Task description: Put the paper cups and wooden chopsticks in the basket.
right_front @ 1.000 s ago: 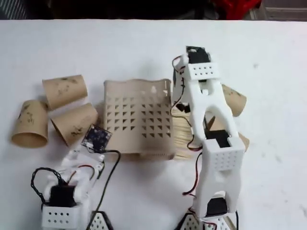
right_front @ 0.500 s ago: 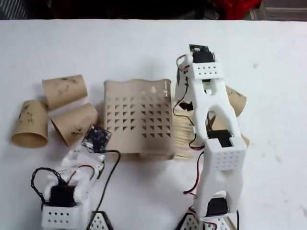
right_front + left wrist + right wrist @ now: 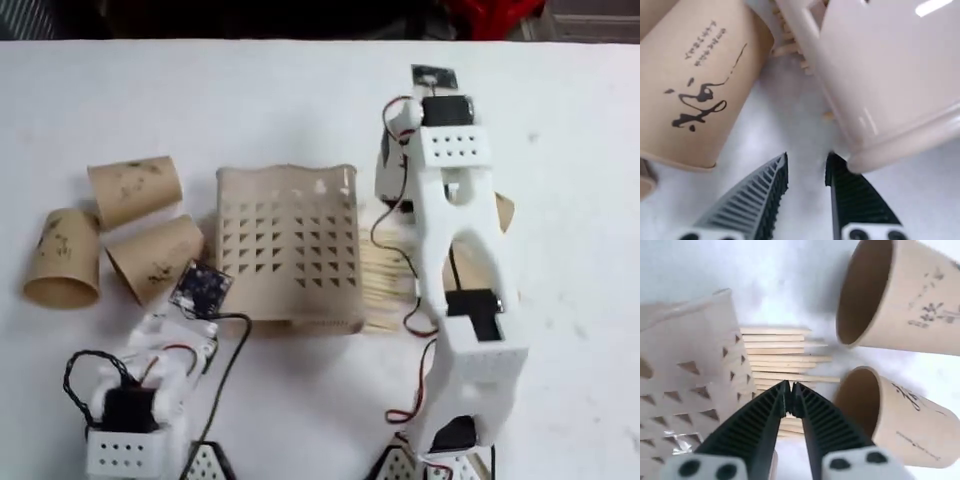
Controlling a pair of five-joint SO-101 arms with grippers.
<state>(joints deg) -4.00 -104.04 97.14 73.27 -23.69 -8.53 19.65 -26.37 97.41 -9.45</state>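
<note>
Pale wood is showing beside the basket (image 3: pixel 290 250): the wooden chopsticks (image 3: pixel 780 352) are lying in a flat bundle on the table (image 3: pixel 300 100), tight against the basket's perforated wall. The right gripper (image 3: pixel 789 386) is hanging just above them with its fingers pressed almost together, gripping nothing. A paper cup (image 3: pixel 905 300) and a second paper cup (image 3: pixel 900 415) are lying on their sides just beside the bundle. On the basket's other side, the left gripper (image 3: pixel 806 159) is sitting low over the table between a third paper cup (image 3: pixel 695 85) and the basket's corner, its fingers a narrow gap apart and empty. Two further cups (image 3: pixel 135 190) are lying near it. Nothing appears to be in the basket yet, so the work is probably only beginning, with the right arm lining up on the chopsticks. The next move is likely calling for the fingers to spread across the bundle, drop, close, then lift clear of the wall.
</note>
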